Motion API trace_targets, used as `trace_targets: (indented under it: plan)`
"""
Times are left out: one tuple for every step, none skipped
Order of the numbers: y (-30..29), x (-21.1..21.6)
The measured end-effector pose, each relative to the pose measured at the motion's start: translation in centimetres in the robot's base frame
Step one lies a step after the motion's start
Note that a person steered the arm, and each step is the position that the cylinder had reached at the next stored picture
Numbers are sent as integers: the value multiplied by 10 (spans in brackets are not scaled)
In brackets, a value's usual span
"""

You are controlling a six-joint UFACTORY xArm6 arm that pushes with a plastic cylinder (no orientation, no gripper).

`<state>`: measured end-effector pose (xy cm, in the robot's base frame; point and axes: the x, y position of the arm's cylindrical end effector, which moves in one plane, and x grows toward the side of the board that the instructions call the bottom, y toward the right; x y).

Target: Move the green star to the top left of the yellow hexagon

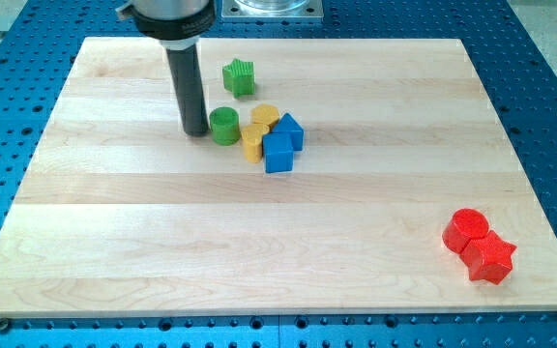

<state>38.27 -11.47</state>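
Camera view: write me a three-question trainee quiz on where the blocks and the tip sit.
1. True or false: my tip is beside the green cylinder, on its left in the view.
2. The green star lies toward which edge of the view from the yellow blocks? A top B bottom C right
3. Fill in: the two red blocks sit near the board's bottom ____ corner.

Key: 1 true; 2 A; 3 right

Wooden board [114, 242], green star [239, 76], green cylinder [224, 126], yellow and blue blocks [271, 136], two red blocks [480, 246]
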Motion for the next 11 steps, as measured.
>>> trace_targets:
  plan:
    - [-33,-39]
    - [-30,-100]
    - [19,-109]
    - [59,-116]
    - [78,-125]
    - [70,-107]
    - [62,-86]
    - [62,-70]
    - [71,-104]
    - [88,-96]
    - [80,-77]
